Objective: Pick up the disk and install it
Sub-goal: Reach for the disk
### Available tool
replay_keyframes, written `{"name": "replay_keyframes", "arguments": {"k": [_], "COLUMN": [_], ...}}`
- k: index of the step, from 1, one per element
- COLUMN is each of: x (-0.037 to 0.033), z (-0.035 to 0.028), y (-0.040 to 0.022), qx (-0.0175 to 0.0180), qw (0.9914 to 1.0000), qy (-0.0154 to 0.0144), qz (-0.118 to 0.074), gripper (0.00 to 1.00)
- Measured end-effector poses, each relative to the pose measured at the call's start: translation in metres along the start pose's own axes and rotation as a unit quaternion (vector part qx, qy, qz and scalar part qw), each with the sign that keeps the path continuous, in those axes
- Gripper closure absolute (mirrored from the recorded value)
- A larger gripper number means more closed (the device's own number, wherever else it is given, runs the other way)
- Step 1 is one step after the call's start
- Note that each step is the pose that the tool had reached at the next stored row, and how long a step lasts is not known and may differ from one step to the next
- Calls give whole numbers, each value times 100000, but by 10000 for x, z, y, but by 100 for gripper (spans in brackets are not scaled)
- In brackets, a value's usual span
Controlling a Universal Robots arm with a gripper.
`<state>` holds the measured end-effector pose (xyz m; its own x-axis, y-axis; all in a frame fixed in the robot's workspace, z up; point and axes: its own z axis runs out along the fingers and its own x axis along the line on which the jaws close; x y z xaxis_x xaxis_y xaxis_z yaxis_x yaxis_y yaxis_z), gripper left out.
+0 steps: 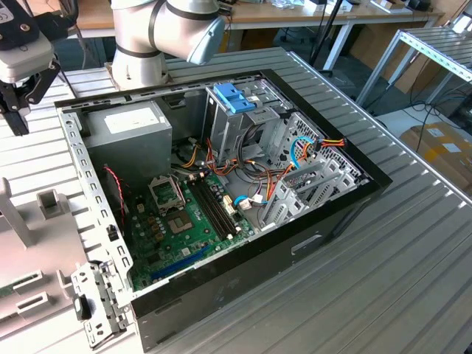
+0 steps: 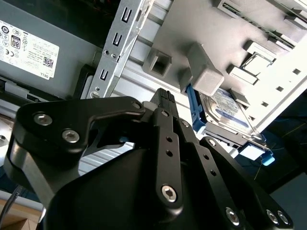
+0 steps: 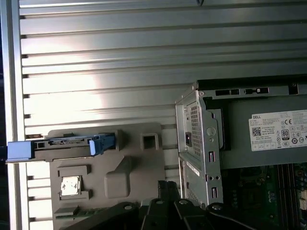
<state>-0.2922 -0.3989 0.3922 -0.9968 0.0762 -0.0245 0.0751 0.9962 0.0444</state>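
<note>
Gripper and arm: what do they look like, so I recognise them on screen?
The arm is silver-grey, with thick round segments and a pale blue-grey joint cap. The gripper is matte black: flat linkage bars pinned with silver hex-socket bolts, under a light grey housing in the exterior view.

Disk [image 3: 62,143] grey, blue rail; claw [image 2: 164,96] black; motherboard [image 1: 184,221] green; tabletop [image 3: 120,48] ribbed silver-grey.

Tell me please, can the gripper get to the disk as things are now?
Probably yes: the disk stands on edge in the grey holder, open from above, and the gripper hovers close with nothing between.
</note>
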Motion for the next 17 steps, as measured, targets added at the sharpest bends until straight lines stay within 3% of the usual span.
{"name": "replay_keyframes", "arguments": {"k": [17], "x": [124], "z": [0], "y": [-10], "qx": [2], "qw": [100000], "qy": [0], "qz": [-3], "gripper": [89]}}
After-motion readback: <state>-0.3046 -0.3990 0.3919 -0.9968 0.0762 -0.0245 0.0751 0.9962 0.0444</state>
